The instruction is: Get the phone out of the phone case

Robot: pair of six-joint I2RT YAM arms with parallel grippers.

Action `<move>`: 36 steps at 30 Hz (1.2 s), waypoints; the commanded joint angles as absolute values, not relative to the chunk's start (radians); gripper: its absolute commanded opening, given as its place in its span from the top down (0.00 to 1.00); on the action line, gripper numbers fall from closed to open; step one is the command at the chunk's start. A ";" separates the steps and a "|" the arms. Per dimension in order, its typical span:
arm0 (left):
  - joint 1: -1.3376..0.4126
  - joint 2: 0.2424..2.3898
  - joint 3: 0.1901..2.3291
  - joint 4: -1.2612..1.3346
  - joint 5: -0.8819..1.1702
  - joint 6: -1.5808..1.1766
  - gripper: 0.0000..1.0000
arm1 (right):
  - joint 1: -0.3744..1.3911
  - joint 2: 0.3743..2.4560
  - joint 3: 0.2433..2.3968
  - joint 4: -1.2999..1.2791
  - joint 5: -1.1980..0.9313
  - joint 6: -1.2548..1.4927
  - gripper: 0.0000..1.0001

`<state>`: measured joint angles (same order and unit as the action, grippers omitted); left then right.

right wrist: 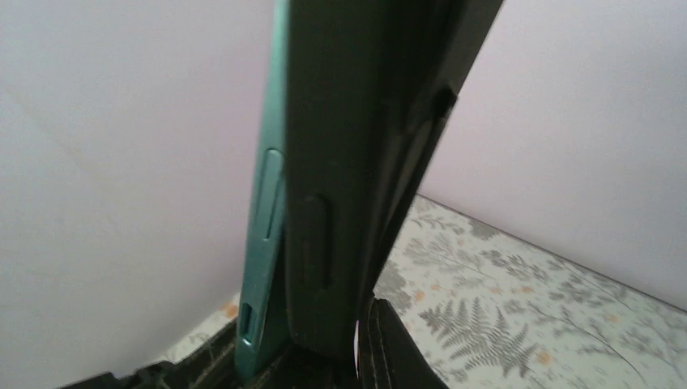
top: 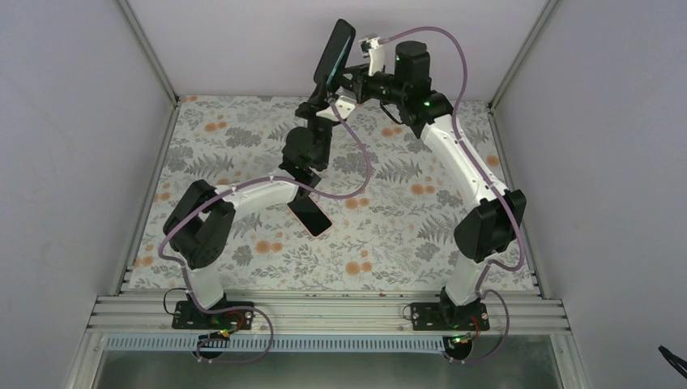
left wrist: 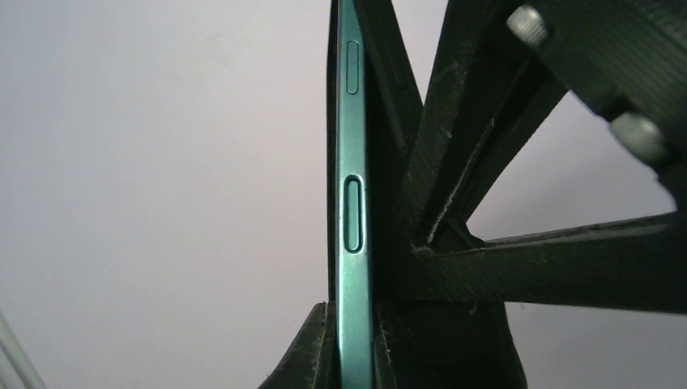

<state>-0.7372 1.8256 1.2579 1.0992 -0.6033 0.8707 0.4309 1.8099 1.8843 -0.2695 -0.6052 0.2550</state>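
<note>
The phone in its case is held upright in the air above the table's far edge, between both grippers. In the left wrist view the teal phone edge with its side buttons stands between my left gripper's jaws, which are shut on it. The black case lies against the teal phone in the right wrist view, partly separated from it. My right gripper is shut on the case's lower end. In the top view the left gripper is below the phone and the right gripper is beside it.
A flat black rectangular slab lies on the floral tablecloth near the middle, partly under the left arm. White walls and aluminium frame posts enclose the table on three sides.
</note>
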 commanded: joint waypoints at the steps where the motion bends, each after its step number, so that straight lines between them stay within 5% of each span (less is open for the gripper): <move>1: -0.697 1.723 1.240 0.920 -0.593 0.807 0.98 | 0.479 1.777 1.930 -0.461 -0.489 0.092 0.97; 8: -0.703 1.507 1.190 0.507 -0.412 0.685 0.98 | 0.409 1.871 2.022 -0.632 -0.156 -0.007 0.97; 19: -0.689 1.242 0.978 0.295 -0.407 0.876 0.98 | 0.308 1.864 1.915 -0.765 -0.176 -0.095 0.97; 26: -0.625 1.263 0.736 0.383 -0.583 1.122 0.98 | 0.275 1.905 1.845 -1.010 -0.382 -0.227 0.97; 36: -0.511 1.449 0.534 0.596 -0.669 1.246 0.98 | 0.256 1.991 1.595 -1.001 -0.358 -0.272 0.97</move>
<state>-0.5404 1.3937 0.5430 0.4004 -0.6094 1.1809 0.2714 1.9442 1.6344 -0.9916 -0.3405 -0.2367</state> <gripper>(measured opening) 0.089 0.063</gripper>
